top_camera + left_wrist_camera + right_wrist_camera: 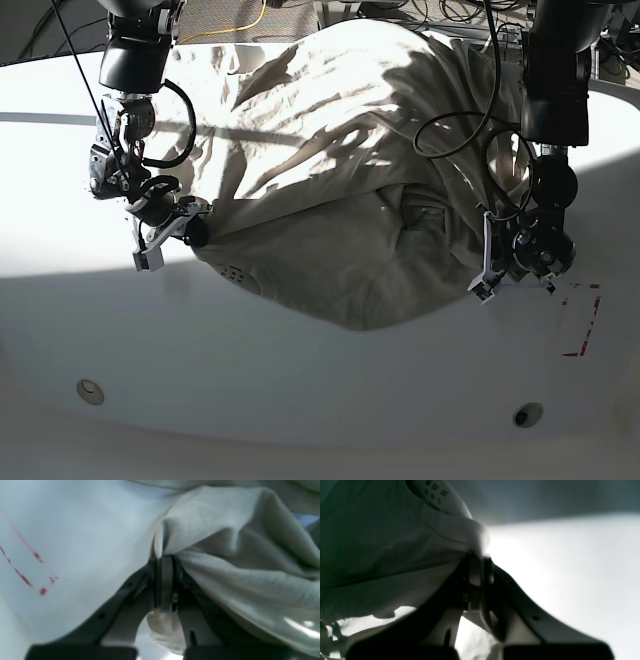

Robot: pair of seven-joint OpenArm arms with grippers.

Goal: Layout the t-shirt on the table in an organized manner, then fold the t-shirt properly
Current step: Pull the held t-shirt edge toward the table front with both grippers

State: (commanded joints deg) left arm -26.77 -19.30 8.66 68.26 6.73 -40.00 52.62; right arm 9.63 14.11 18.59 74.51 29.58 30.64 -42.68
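Observation:
The beige t-shirt (340, 210) hangs stretched between my two grippers above the white table (300, 390), its lower folds sagging toward the tabletop. In the base view my left gripper (492, 262) is on the right, shut on an edge of the t-shirt (225, 555); the wrist view shows cloth pinched between the closed fingers (165, 580). My right gripper (192, 225) is on the left, shut on the t-shirt (382, 550) near the collar, with the dark printed neck label (433, 491) just above the fingers (476, 575).
A red dashed rectangle mark (583, 318) lies on the table right of my left gripper, also in the left wrist view as red dashes (30, 562). Two round holes (90, 391) (527, 414) sit near the front edge. Cables hang by both arms.

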